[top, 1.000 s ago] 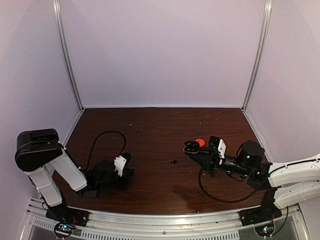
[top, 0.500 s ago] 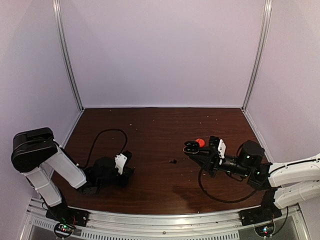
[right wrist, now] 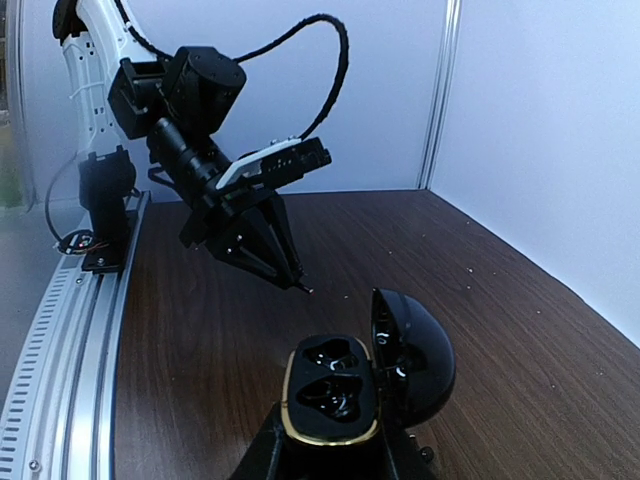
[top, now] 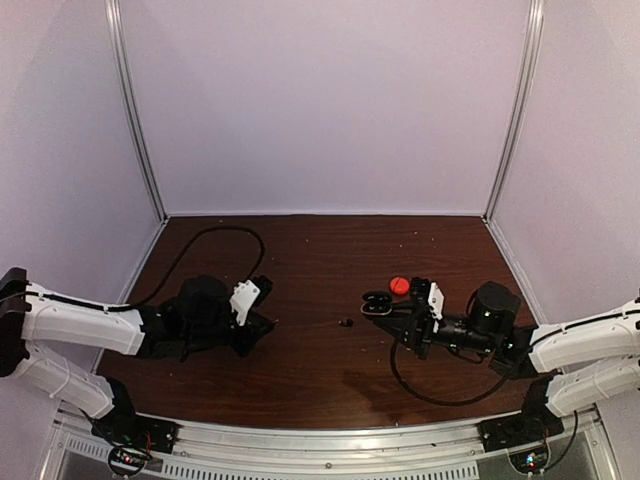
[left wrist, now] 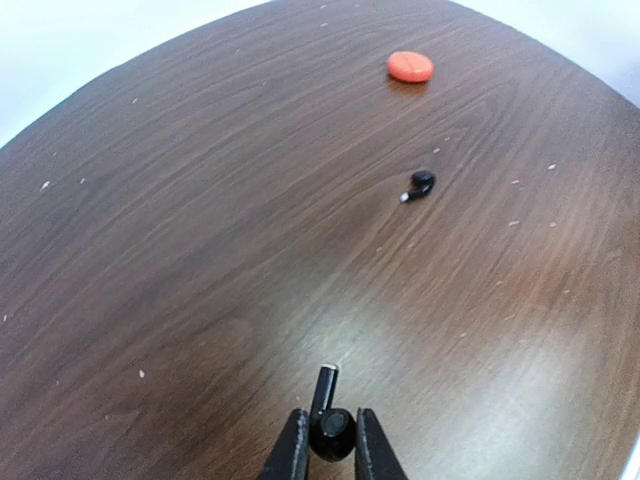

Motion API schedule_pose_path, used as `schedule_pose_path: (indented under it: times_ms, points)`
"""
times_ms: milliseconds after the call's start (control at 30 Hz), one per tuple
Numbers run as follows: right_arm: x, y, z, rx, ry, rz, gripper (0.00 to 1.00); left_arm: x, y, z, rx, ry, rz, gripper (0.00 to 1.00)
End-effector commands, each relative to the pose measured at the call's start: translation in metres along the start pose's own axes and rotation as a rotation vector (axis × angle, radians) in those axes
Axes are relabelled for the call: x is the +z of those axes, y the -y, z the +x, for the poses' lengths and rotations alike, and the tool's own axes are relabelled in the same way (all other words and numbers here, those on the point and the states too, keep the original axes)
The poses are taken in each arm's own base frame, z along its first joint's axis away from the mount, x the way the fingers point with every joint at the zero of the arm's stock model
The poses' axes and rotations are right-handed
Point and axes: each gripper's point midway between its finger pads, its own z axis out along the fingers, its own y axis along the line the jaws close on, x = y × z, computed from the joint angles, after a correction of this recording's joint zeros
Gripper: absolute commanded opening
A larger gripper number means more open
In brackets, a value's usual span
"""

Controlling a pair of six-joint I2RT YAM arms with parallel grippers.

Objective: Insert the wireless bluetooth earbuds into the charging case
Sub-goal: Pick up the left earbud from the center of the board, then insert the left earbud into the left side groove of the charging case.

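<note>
From above, the left gripper (top: pixel 268 322) reached low over the brown table (top: pixel 300 250), left of the loose earbud (top: pixel 346 322). The view was too coarse to show what its fingers carried. Right of that earbud and near it, the right gripper (top: pixel 380 305) was clamped on the black case (top: pixel 376 300). A red disc (top: pixel 400 285) lay just beyond the case, farther from the loose earbud. Nothing stood on the wood between the left gripper and the loose earbud. A black cable (top: pixel 420 395) looped in the air from the right gripper back to its arm, nearer the bases than the loose earbud.

From the left wrist, the left gripper (left wrist: pixel 330 425) had its fingers drawn narrow around a second black earbud (left wrist: pixel 326 385), its stem pointing away from the camera. The loose earbud (left wrist: pixel 420 184) lay on its side farther out and to the right, well apart from the held one, with bare table (left wrist: pixel 200 250) between them. The red disc (left wrist: pixel 410 66) sat beyond the loose earbud, also alone on the wood.

From the right wrist, the right gripper (right wrist: pixel 335 440) pinched the case (right wrist: pixel 330 390) from both sides. The lid (right wrist: pixel 415 360) stood open, hinged back to the right, and two glossy hollows faced upward. The left gripper (right wrist: pixel 292 278) hung across the table, tip down toward the wood and apart from the case. What it held was too small to make out here. A metal rail (right wrist: pixel 70 330) ran along the table edge behind it.
</note>
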Motion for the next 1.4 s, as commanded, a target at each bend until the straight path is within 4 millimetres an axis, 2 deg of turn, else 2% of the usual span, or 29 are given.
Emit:
schedule_pose_path:
  times_ms: [0,200,400,567,767,967,1100,1167,1300,1367]
  points:
    - [0.001,-0.010,0.001,-0.039,0.006,-0.069,0.00,-0.020,0.046,-0.031,0.067,-0.103,0.233,0.08]
    - [0.007,-0.011,0.011,-0.199,-0.011,-0.077,0.00,-0.048,0.089,-0.064,-0.005,-0.176,0.474,0.09]
    - [0.019,-0.009,0.012,-0.303,0.023,-0.048,0.00,-0.065,0.118,-0.091,-0.125,-0.230,0.647,0.08]
    - [0.026,-0.007,0.011,-0.336,0.053,-0.018,0.00,-0.070,0.132,-0.101,-0.180,-0.279,0.730,0.08]
    - [0.033,-0.006,0.004,-0.349,0.092,0.017,0.00,-0.063,0.143,-0.117,-0.247,-0.292,0.793,0.07]
    - [0.040,-0.005,0.000,-0.380,0.102,0.041,0.00,-0.050,0.147,-0.121,-0.352,-0.335,0.796,0.06]
    - [0.045,-0.008,0.005,-0.366,0.075,0.015,0.00,-0.047,0.144,-0.132,-0.346,-0.316,0.769,0.06]
    - [0.047,-0.013,0.008,-0.322,0.057,-0.020,0.00,-0.047,0.137,-0.140,-0.262,-0.295,0.717,0.05]
    - [0.050,-0.029,0.010,-0.189,0.025,-0.133,0.00,-0.044,0.105,-0.138,-0.006,-0.292,0.505,0.03]
    - [0.049,-0.039,0.011,-0.127,0.008,-0.200,0.00,-0.046,0.099,-0.138,0.102,-0.281,0.472,0.03]
